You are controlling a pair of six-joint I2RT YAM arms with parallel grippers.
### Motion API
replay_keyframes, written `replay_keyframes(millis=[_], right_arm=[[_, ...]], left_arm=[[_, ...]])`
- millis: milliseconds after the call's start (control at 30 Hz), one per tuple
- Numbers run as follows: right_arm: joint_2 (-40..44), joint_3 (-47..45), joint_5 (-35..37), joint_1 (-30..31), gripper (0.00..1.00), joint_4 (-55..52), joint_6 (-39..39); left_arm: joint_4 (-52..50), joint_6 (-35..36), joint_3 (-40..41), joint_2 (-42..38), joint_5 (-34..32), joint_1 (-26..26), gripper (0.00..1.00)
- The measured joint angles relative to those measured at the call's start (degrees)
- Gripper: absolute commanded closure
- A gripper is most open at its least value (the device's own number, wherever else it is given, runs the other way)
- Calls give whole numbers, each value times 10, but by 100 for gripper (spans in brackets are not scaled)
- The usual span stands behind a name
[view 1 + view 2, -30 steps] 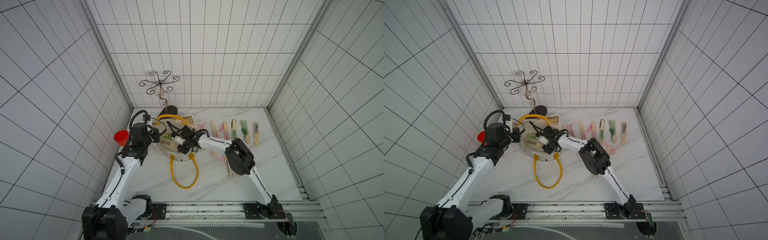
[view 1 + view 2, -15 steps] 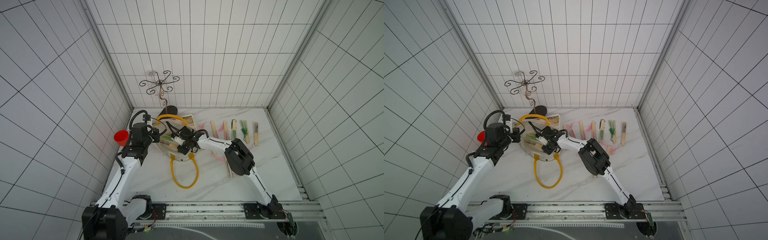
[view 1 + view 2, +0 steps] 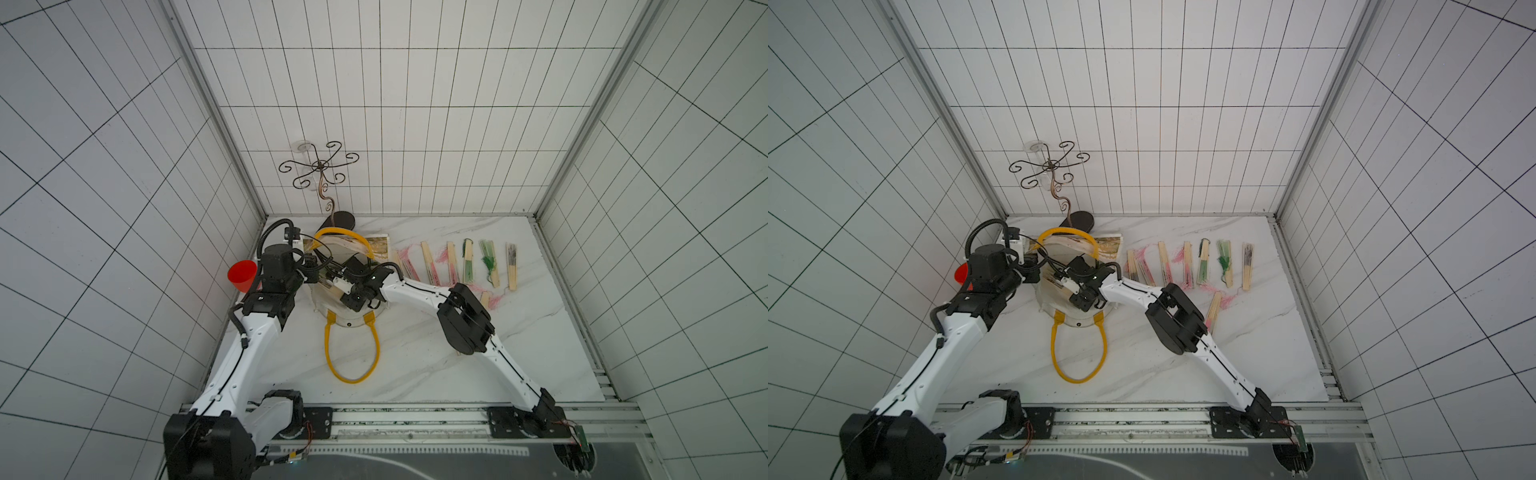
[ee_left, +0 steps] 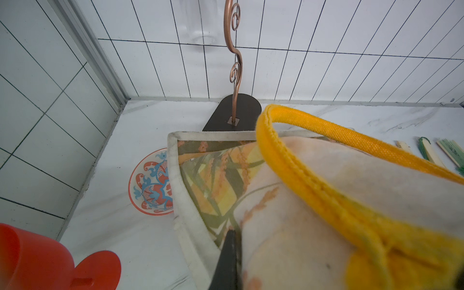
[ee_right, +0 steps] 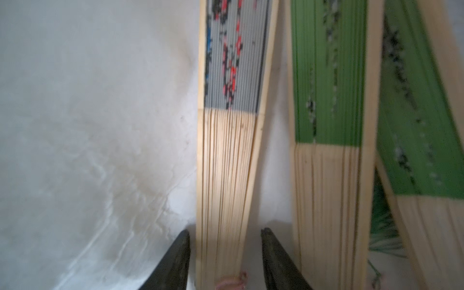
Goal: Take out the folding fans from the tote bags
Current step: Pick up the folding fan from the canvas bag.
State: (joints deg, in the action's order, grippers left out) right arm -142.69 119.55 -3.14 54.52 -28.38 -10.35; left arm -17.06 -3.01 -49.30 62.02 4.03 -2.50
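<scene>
**Bamboo fan straddled inside the bag, not yet gripped**

Bamboo sticks topped with grey paper printed dark and red: this grey-papered fan [image 5: 233, 62] lies inside the tote bag [image 4: 326, 195], with a pink tassel knot at its pivot end. The right gripper [image 5: 225, 231] reaches into the bag with its jaws part-way open. One jaw stands on each side of the fan's stick end, with a thin gap at either side, so it has hold of nothing. Just beside this fan lie two green fans [image 5: 329, 75], the nearer one close to one jaw, with green tassel threads between them.

The bag sits toward 10 o'clock on the marble tabletop [image 3: 415, 374], and one yellow handle [image 3: 329, 353] trails toward 6. The left gripper [image 4: 232, 236] is pinched shut on the bag's upper cloth, lifting it so the mouth gapes. Toward 1 o'clock a row of fans [image 3: 468, 262] already lies out on the marble. A lone fan [image 3: 1213, 307] rests nearer 3, partly behind the right arm. A red cup [image 3: 242, 276] stands at the bag's 9 o'clock and a copper scroll stand [image 3: 319, 165] at its 12. A patterned plate [image 4: 150, 183] is partly hidden by the bag's corner.

Several things could go wrong from here:

- If the jaws close off-centre, they may nip the neighbouring green fan or a fold of canvas along with the target.
- A hold this near the pivot could let the sticks splay or the fan swing as it lifts.
- Tassel threads may snag and drag a second fan along.
- If the left pinch slips, the cloth would likely drop onto the right wrist and close the mouth.
</scene>
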Motion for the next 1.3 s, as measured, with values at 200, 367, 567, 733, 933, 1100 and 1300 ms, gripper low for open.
replay_keyframes(millis=[200, 367, 567, 733, 933, 1100, 1300], right_arm=[[-14, 28, -33, -14, 74, -23, 24], [-7, 28, -30, -17, 76, -42, 56], [11, 25, -19, -14, 83, -90, 98], [35, 24, -11, -8, 90, -119, 118], [73, 11, -11, -2, 97, -126, 129], [115, -14, -11, 3, 100, -121, 138], [173, -48, -12, 10, 100, -111, 151]], left_arm=[[0, 0, 0, 0, 1, 0, 100], [-1, 0, 0, 2, 1, 0, 100], [-2, 0, 0, 4, 2, 0, 100], [-1, 0, 0, 4, 2, 0, 100], [0, 0, -1, 4, 1, 0, 100], [-1, 0, -1, 4, 1, 0, 100], [-8, 0, -1, 4, 0, 0, 100]])
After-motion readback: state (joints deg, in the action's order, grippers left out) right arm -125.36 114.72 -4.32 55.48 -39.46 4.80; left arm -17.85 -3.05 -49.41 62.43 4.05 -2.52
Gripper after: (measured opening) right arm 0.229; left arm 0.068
